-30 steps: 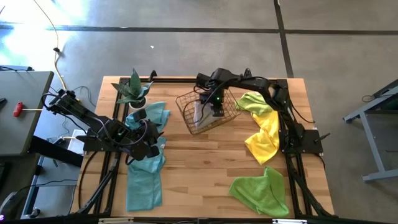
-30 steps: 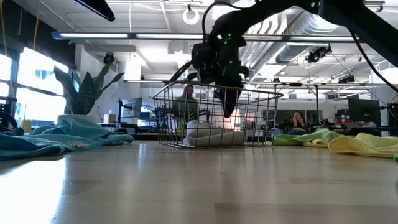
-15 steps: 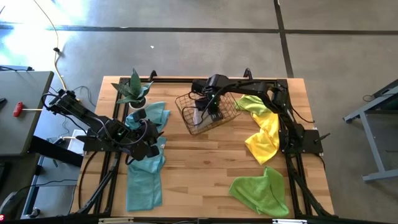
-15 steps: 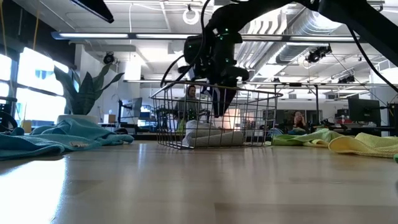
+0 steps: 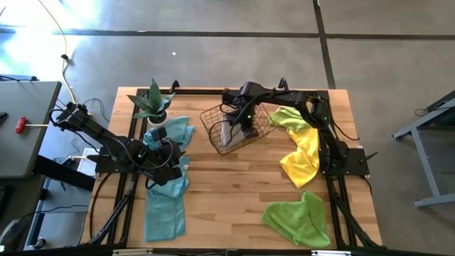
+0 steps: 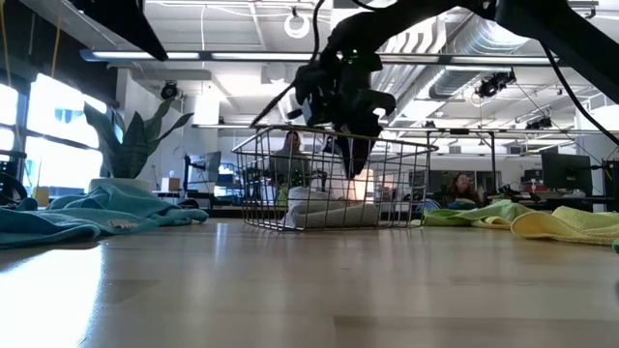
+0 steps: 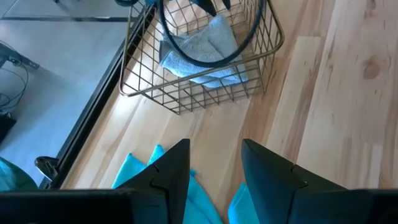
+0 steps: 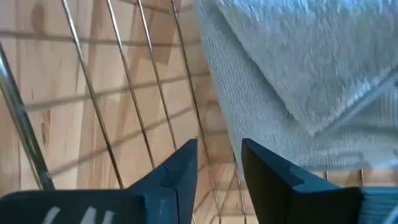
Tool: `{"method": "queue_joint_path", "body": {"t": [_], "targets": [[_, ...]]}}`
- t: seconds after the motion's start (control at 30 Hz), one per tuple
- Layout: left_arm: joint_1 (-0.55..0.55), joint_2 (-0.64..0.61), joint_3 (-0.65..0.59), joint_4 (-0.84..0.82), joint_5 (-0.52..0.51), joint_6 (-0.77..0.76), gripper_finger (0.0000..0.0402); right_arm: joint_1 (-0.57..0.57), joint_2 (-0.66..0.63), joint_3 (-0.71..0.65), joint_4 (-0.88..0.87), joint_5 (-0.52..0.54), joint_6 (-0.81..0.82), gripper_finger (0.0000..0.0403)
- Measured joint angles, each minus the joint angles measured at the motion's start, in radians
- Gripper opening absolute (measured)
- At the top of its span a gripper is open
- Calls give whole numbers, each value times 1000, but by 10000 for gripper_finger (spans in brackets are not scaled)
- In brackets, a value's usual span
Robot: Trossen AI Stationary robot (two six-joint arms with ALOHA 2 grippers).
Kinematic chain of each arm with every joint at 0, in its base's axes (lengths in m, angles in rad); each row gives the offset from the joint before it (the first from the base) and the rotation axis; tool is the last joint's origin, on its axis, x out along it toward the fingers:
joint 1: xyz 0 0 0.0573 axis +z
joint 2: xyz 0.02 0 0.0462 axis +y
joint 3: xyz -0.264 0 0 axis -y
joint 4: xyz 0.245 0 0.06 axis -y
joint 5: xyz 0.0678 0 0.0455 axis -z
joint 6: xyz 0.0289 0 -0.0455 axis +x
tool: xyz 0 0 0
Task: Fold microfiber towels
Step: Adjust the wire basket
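right tool (image 5: 247,128) inside wire basket (image 5: 213,116), fingers slightly spread, empty, over folded grey towel (image 5: 226,131) | left tool (image 5: 173,168) parted, empty, above teal towel (image 5: 165,206) | yellow towel (image 5: 301,162) and green towels (image 5: 298,217) on surface (image 5: 227,192), right side

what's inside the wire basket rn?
A folded grey towel lies in the wire basket, with the right end effector open just above it. Anything beneath the towel is hidden.
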Motion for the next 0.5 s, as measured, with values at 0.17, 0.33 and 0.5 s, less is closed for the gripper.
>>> {"method": "queue_joint_path", "body": {"t": [0.17,0.33,0.5], "targets": [[0,0,0,0,-11,0,133,2,0,-8,-10,6,-15,118],[0,0,0,0,-16,0,133,-13,-87,-180,67,22,2,118],[0,0,0,0,-65,0,133,-11,-271,-477,398,170,33,118]]}}
